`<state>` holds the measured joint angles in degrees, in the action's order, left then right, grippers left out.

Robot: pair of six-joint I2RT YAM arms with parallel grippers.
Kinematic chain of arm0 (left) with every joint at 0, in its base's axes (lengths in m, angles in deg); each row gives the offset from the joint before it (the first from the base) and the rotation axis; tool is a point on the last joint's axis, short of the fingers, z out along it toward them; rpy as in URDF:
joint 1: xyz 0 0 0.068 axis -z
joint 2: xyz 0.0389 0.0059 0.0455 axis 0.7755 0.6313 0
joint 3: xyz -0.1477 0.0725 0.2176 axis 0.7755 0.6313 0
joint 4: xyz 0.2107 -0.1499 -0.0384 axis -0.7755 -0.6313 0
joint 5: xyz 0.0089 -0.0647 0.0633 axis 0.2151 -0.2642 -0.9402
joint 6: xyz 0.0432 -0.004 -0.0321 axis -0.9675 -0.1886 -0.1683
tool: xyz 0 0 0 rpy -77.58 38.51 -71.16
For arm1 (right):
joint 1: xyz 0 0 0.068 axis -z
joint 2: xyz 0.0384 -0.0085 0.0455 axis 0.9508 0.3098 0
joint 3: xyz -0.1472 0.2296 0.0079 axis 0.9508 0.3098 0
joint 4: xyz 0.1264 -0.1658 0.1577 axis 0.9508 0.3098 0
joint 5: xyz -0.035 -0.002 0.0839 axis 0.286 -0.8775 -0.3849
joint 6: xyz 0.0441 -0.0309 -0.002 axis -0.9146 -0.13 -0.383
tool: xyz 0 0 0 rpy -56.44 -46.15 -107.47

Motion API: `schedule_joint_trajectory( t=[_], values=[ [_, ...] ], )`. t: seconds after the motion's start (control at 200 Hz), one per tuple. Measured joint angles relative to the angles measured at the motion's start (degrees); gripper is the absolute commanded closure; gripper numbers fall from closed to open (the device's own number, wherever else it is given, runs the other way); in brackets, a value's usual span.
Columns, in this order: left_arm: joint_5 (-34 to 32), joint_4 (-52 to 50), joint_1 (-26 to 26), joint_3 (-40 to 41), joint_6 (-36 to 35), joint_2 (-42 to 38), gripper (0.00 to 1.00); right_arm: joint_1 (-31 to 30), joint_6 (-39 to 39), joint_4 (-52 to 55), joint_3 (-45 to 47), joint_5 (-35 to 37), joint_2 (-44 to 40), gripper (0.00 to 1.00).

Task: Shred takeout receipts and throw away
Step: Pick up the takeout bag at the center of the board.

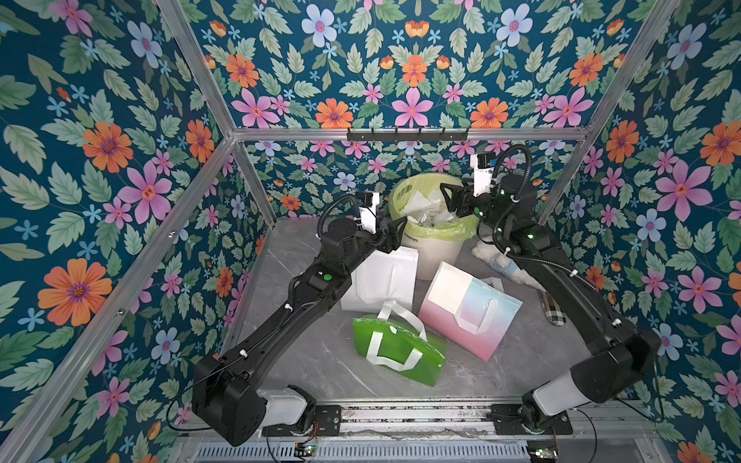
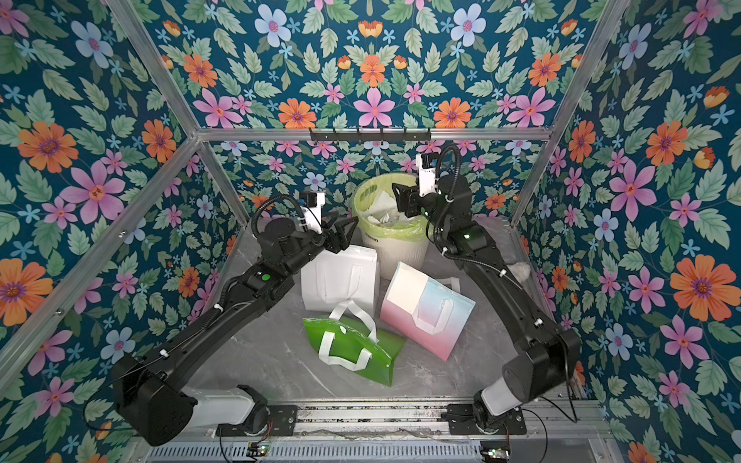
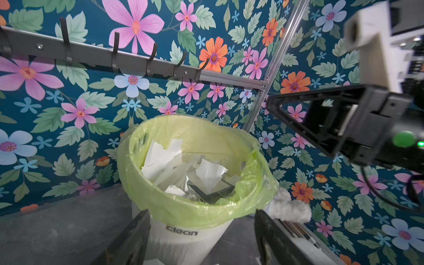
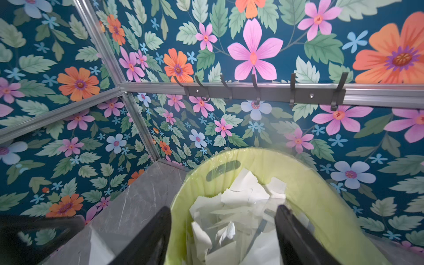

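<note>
Torn white paper receipt pieces [image 3: 183,169] lie heaped inside the round white plastic waste bin [image 3: 183,243] lined with a yellow-green plastic bag, at the back of the grey marbled tabletop [image 1: 320,360]. Both wrist views look down into the heap [image 4: 238,206] and show ragged torn edges. In both top views the pieces are only a pale jumble [image 1: 425,204].

One whole white rectangular receipt sheet [image 1: 449,290] lies flat on the upper corner of the pink-to-blue gradient bag [image 1: 481,320], just in front of the bin. It shows in both top views [image 2: 405,290] but in neither wrist view.

The right gripper [image 4: 223,207] hangs over the bin's opening, its fingers spread wide with nothing between them. The left wrist view catches it from the side [image 3: 309,121]. The left gripper [image 3: 202,213] is beside the bin's near rim, above the top edge of the white fabric bag [image 1: 381,280], also released and empty.

The left wrist view alone shows the whole word "clean" on the bin wall. It also shows a dark angular shape among the pieces that I cannot identify.

A glossy green bag with white strap handles [image 1: 433,348] lies in front of the other two bags. A fluffy white object [image 3: 289,206] sits just beside the bin. A dark metal hook rail [image 4: 263,91] runs along the flowered back wall.
</note>
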<state>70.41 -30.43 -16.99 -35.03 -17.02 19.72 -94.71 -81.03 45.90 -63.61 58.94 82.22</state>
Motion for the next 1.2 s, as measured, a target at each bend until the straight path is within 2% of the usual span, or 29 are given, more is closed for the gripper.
schedule_joint_trajectory(
  t=[0.29, 0.455, 0.595, 0.875, 1.2],
  values=[
    [2.05, -1.31, 0.70, 3.52, 2.84, -2.16, 0.25, -1.77, 0.63, 6.71, 17.29, -0.17, -20.65, 0.26],
    [3.13, -1.40, 1.11, 5.40, 4.28, -3.34, 0.25, -1.84, -0.85, 13.14, 24.17, 2.47, -31.34, 0.22],
    [3.58, -1.51, 1.42, 7.30, 5.33, -4.26, 0.25, -1.88, -2.86, 20.28, 29.86, 5.64, -37.20, 0.20],
    [5.14, -1.97, 2.08, 9.84, 7.72, -4.52, 0.25, -1.86, -5.25, 29.09, 34.18, 8.66, -40.87, 0.10],
    [6.60, -2.89, 2.75, 11.19, 10.40, -3.58, 0.25, -0.70, -3.72, 31.06, 33.57, 7.37, -36.22, 0.05]
  ],
)
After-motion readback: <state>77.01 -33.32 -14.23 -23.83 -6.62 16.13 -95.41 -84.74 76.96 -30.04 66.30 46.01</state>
